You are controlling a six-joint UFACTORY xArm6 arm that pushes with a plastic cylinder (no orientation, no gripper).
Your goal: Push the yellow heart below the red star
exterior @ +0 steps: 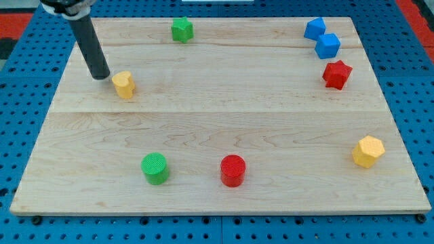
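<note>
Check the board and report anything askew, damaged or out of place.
Nothing stands out. All blocks sit flat on the board, none tipped or broken. The two blue blocks touch at the view's top right, above the red star. My tip sits just left of the yellow heart.
</note>
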